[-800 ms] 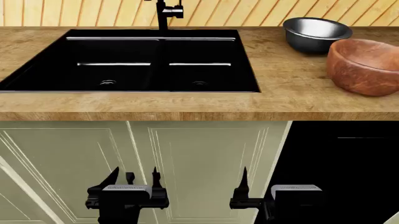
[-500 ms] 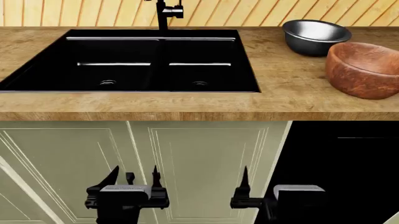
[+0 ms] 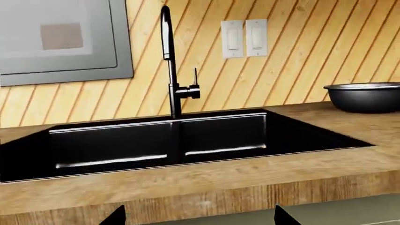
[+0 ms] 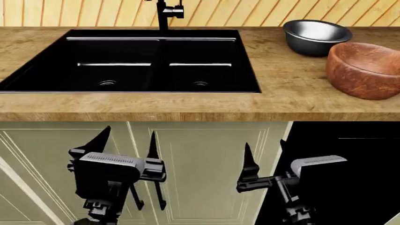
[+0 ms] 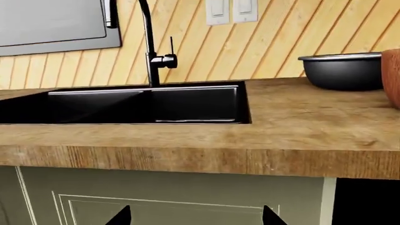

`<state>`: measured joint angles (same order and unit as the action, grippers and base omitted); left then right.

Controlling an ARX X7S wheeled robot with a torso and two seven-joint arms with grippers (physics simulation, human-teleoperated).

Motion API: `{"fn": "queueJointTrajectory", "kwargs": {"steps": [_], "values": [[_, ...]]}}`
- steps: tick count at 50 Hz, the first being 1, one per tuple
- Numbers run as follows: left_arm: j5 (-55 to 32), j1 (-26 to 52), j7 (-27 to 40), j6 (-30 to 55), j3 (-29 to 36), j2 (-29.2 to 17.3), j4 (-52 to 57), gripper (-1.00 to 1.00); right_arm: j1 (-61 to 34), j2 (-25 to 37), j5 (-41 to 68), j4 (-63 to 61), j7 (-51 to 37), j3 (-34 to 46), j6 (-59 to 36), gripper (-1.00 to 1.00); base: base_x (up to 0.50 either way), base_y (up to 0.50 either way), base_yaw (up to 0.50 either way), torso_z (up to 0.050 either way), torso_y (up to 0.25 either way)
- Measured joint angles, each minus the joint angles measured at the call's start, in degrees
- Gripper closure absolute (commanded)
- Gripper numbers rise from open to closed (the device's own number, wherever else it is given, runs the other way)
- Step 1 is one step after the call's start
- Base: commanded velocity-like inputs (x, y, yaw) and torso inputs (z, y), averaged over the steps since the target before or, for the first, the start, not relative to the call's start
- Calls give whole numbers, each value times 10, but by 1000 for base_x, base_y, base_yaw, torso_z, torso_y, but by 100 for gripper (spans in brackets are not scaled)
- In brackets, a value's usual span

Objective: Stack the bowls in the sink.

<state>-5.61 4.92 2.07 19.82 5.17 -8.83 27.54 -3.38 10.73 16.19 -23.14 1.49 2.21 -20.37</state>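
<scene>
The reddish-brown wooden bowl (image 4: pixel 366 70) and the smaller dark steel bowl (image 4: pixel 317 35) stand upright on the wooden countertop (image 4: pixel 281 89), right of the black double-basin sink (image 4: pixel 112 51). Both basins hold nothing. My left gripper (image 4: pixel 128 136) is open and empty, below the counter's front edge, in front of the cabinet. My right gripper (image 4: pixel 264 152) is open and empty, lower and further right. The left wrist view shows its gripper (image 3: pixel 198 218), the sink (image 3: pixel 218 133) and the steel bowl (image 3: pixel 366 96). The right wrist view shows its gripper (image 5: pixel 196 218), the steel bowl (image 5: pixel 342 70) and the wooden bowl's edge (image 5: pixel 392 75).
A tall black faucet (image 4: pixel 164 14) stands behind the sink's divider. Pale cabinet doors (image 4: pixel 200 159) lie under the counter, with a dark opening (image 4: pixel 344 140) at the right. The plank wall behind carries two switches (image 3: pixel 244 37).
Both grippers have risen toward the counter's front edge, the left one more. The bowls and sink have not moved.
</scene>
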Motion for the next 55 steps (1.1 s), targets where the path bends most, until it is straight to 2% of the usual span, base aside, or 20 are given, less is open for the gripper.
{"fn": "queueJointTrajectory", "kwargs": {"steps": [10,18,22,34,55], "values": [[-16,98,-11,127,14,-22,93,-100,-90,43,77,-84,-3,-27,-140,-100,0,0,0,0,0],[-26,199,-14,210,15,-28,122,-100,-168,68,129,-125,-14,-47,-236,-100,0,0,0,3,2],[-29,239,-16,237,13,-34,129,-100,-200,76,150,-139,-21,-59,-273,-100,0,0,0,37,210],[-31,308,-20,272,12,-51,138,-100,-257,92,186,-163,-36,-79,-333,-100,0,0,0,40,207],[-33,355,-24,291,22,-66,139,-100,-327,108,222,-158,-64,-107,-402,-100,0,0,0,42,204]]}}
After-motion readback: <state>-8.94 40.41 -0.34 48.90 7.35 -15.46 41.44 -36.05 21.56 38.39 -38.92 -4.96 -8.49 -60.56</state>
